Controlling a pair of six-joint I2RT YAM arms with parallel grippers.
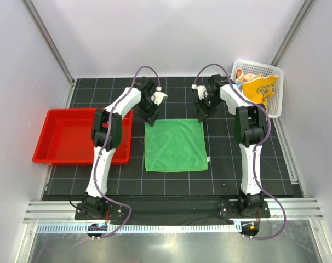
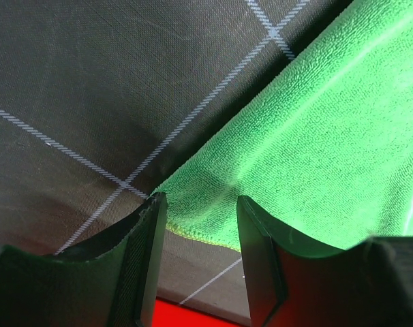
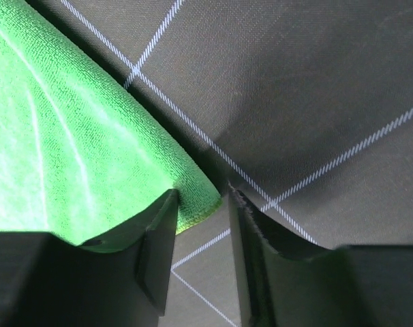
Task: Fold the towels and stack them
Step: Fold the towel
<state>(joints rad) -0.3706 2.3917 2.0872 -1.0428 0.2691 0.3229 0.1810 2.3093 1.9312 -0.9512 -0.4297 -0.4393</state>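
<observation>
White-and-black left arm [image 1: 102,162], matching right arm [image 1: 248,163], purple cables [image 1: 146,67], black end effector fingers [image 2: 135,266]

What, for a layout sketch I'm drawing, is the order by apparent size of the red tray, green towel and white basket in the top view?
1. red tray, though the left arm covers its right end.
2. green towel.
3. white basket, close to the towel in size, so that order is unsure.
</observation>
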